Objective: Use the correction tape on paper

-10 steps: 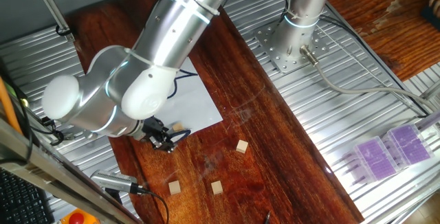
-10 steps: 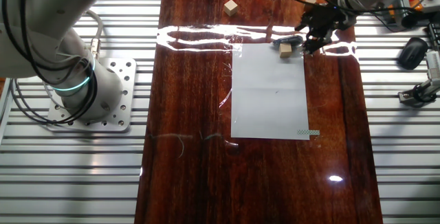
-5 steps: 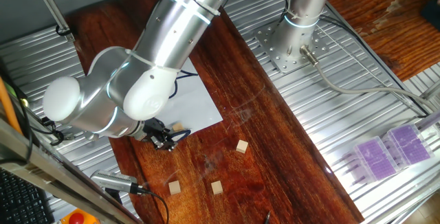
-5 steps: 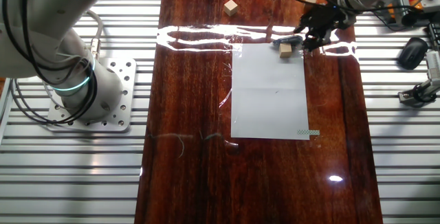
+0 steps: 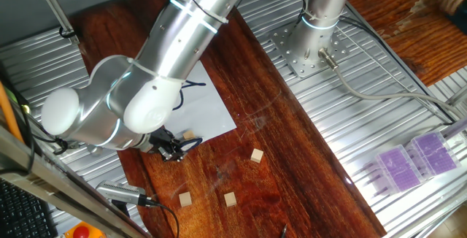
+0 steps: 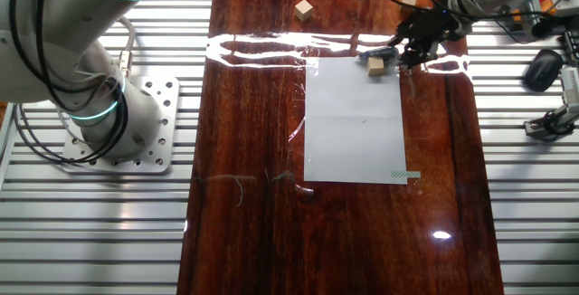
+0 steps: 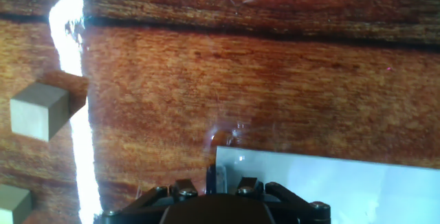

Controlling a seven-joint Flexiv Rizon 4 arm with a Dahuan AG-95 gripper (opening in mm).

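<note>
In one fixed view your gripper (image 5: 174,149) sits low at the near corner of the paper (image 5: 211,114); whether it is open or holding anything I cannot tell.

The other fixed view shows the correction tape (image 6: 376,57) just beside the fingers, by a wooden cube (image 6: 376,68).

The hand view shows the sheet's corner ahead and wooden cubes on the left; approach slowly.

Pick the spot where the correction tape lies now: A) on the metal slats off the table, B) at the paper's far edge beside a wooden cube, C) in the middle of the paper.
B: the correction tape lies at the paper's edge, right beside a wooden cube, near the gripper.
</note>
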